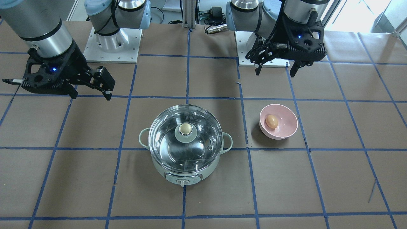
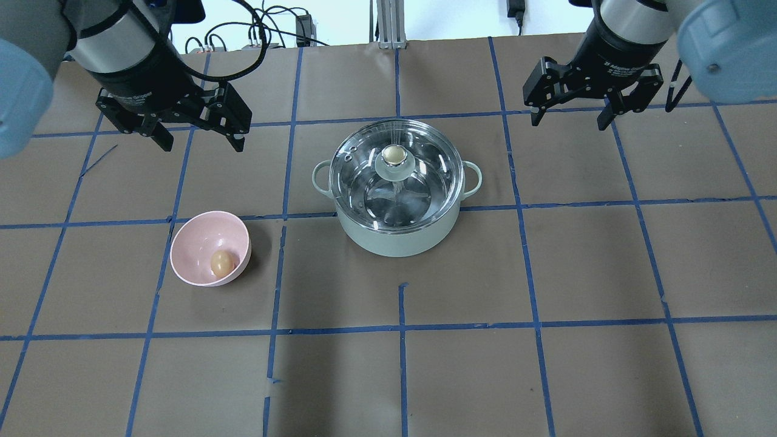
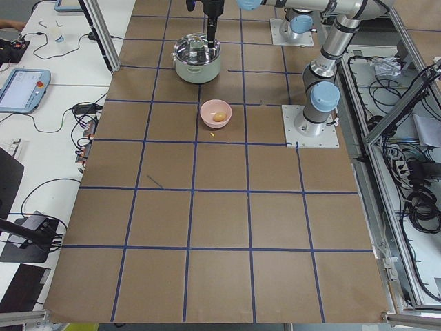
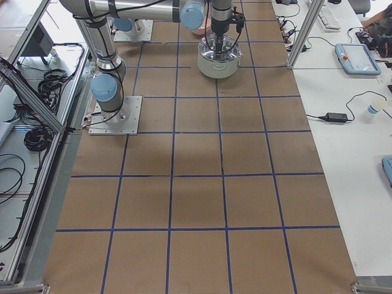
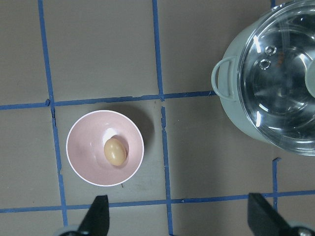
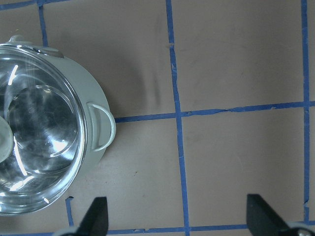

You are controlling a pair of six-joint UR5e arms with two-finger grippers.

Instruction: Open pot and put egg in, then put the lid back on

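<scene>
The mint-green pot (image 2: pixel 394 240) stands mid-table with the clear glass lid (image 2: pixel 419 188) shut on it and the beige knob (image 2: pixel 394 155) at its centre. The brown egg (image 2: pixel 221 263) lies in a pink bowl (image 2: pixel 197 240) to the pot's left. My left gripper (image 2: pixel 200 144) hangs open and empty behind the bowl. In its wrist view the egg (image 5: pixel 114 151) and the pot's handle (image 5: pixel 221 81) show below. My right gripper (image 2: pixel 569 123) hangs open and empty behind and to the right of the pot (image 6: pixel 96 105). The front view shows the pot (image 1: pixel 184 170), egg (image 1: pixel 271 121), left gripper (image 1: pixel 275 72) and right gripper (image 1: pixel 91 94).
The table is covered in brown paper with a blue tape grid (image 2: pixel 400 328). The two arm bases (image 1: pixel 111 44) stand at the robot's edge. Cables and a plug (image 2: pixel 303 27) lie beyond the far edge. A bench with tablets (image 3: pixel 24 86) runs along one side of the table.
</scene>
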